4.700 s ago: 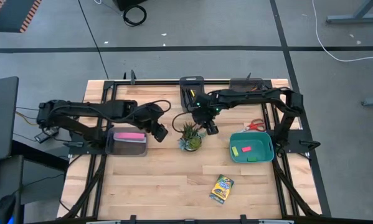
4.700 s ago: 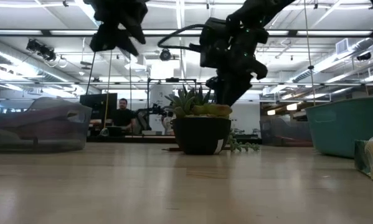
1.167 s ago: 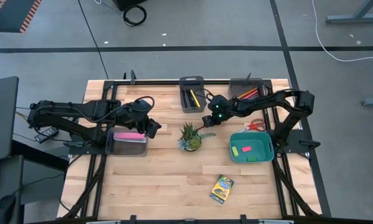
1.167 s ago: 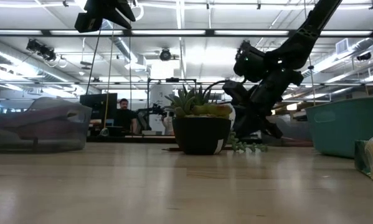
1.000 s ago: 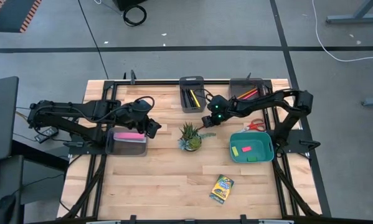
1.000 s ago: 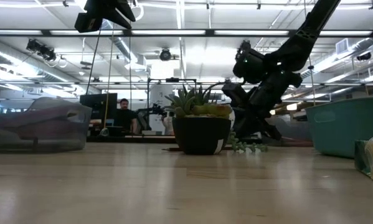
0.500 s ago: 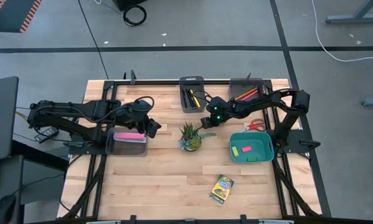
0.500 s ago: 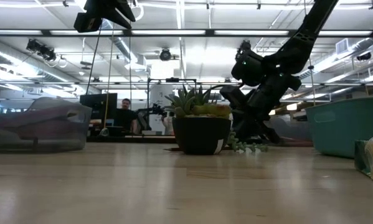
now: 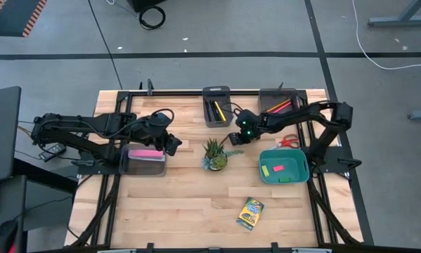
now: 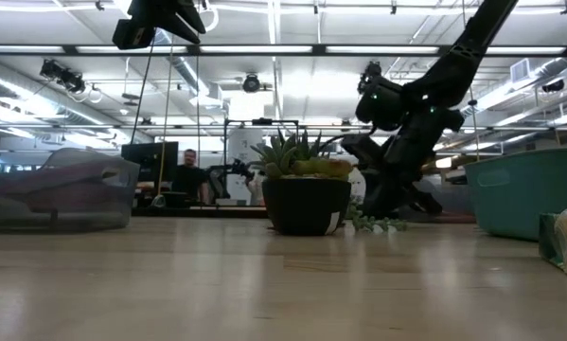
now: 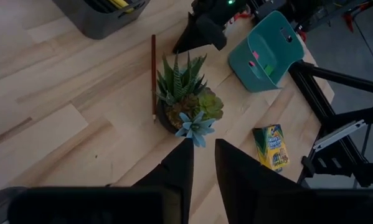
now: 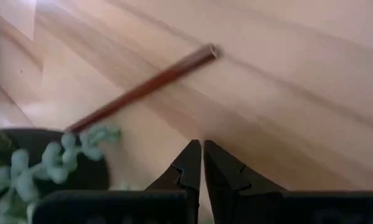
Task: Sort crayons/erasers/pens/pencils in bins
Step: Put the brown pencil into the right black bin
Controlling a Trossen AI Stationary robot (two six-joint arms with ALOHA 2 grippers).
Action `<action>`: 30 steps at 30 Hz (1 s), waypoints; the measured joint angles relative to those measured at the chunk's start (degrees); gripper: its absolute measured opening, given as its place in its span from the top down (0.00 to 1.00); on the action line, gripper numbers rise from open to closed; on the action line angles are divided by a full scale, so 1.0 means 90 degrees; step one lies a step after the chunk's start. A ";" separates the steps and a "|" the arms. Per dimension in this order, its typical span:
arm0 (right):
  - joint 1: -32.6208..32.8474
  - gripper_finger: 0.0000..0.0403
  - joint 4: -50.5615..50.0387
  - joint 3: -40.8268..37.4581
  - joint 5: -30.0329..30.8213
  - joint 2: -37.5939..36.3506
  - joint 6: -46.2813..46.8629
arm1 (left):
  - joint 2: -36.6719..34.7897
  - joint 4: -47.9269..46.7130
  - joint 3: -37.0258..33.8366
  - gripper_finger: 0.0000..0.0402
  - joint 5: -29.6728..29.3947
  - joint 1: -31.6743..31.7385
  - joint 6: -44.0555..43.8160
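Wooden table (image 9: 189,204) is seen from above | right gripper (image 9: 234,138) is held low just behind the potted succulent (image 9: 214,154), fingers pressed together, nothing held | brown pencil (image 12: 142,88) is left lying on the wood by the pot | left gripper (image 9: 176,147) is held over bare wood right of the grey bin (image 9: 144,163), jaws narrowly parted, empty | crayon box (image 9: 250,213) is left on the table's front | erasers (image 9: 277,169) are kept in the teal bin (image 9: 264,171).

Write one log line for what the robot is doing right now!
right gripper: fingers shut, empty, low beside potted plant | red pencil: on table, ungrabbed | left gripper: over table, right of grey bin | crayon box: unsorted
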 joint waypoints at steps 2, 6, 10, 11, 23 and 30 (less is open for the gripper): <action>0.0004 0.94 -0.0220 -0.0006 0.0078 -0.0225 0.0001 | 0.0000 0.0002 0.0000 0.83 -0.0001 0.0000 0.0005; 0.0006 0.94 -0.0291 -0.0006 0.0547 -0.0799 -0.0297 | 0.0000 0.0000 0.0000 0.83 -0.0003 0.0000 0.0059; -0.0038 0.94 -0.0009 -0.0003 0.0831 -0.0909 -0.0445 | 0.0000 0.0000 0.0000 0.82 -0.0051 0.0007 0.0094; -0.0049 0.94 0.0057 -0.0003 0.0831 -0.0817 -0.0409 | 0.0000 0.0000 0.0000 0.82 -0.0054 0.0007 0.0135; 0.0256 0.94 0.1076 0.0038 0.1031 0.0010 0.0440 | 0.0000 0.0002 0.0000 0.83 -0.0054 0.0005 0.0036; 0.0253 0.94 0.1080 0.0072 0.1514 0.0010 0.0543 | 0.0000 0.0002 0.0000 0.84 -0.0053 0.0005 0.0012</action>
